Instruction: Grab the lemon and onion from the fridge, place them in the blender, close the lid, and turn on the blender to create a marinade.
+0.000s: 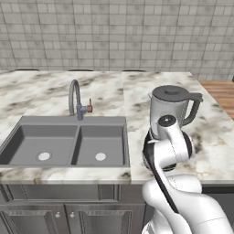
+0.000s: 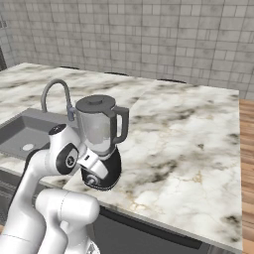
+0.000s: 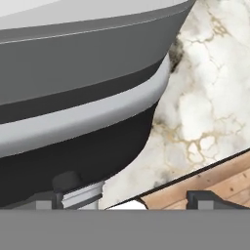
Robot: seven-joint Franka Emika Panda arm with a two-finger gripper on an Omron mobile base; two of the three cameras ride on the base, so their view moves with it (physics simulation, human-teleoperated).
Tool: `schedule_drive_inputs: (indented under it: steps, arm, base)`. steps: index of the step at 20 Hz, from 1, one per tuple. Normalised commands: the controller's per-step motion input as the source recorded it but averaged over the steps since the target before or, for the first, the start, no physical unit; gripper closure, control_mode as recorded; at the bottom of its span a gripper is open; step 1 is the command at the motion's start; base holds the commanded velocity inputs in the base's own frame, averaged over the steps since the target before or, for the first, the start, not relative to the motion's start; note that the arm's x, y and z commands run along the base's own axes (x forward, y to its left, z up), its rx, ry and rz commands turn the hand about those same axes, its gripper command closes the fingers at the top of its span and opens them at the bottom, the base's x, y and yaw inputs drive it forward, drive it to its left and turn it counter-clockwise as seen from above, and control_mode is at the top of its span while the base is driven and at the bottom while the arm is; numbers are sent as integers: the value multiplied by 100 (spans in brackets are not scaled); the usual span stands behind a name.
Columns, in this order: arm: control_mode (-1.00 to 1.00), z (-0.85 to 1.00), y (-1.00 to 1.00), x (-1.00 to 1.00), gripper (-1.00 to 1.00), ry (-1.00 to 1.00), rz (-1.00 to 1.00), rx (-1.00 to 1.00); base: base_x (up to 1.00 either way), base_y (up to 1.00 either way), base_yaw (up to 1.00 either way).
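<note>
Blender [image 2: 101, 141]: upright on marble counter [image 2: 188, 144], right of sink [image 1: 68, 141] | Lid [image 2: 95, 103]: seated on jar | Gripper [image 3: 122, 197]: jaws spread, empty, low against black base by silver knob [image 3: 83, 194].

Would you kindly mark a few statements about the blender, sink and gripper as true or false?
1. The lid sits on the blender. True.
2. The blender stands inside the sink. False: it stands on the counter, beside the sink.
3. The gripper is low by the blender's black base, fingers open. True.
4. The gripper holds a lemon. False: nothing is between its fingers.
5. The tap is behind the sink. True.
</note>
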Motion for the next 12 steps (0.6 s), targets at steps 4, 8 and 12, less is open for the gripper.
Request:
schedule_drive_inputs:
  steps: [4, 8, 12]
  arm:
    - [-100, -31, -33, -31, -100, -11, 1, 0]
    - [-100, -20, -35, -38, -100, -8, 0, 0]
    - [-100, -13, -6, 1, -100, -14, 5, 0]
  base:
    - [0, 0, 0]
    - [0, 0, 0]
    - [0, 0, 0]
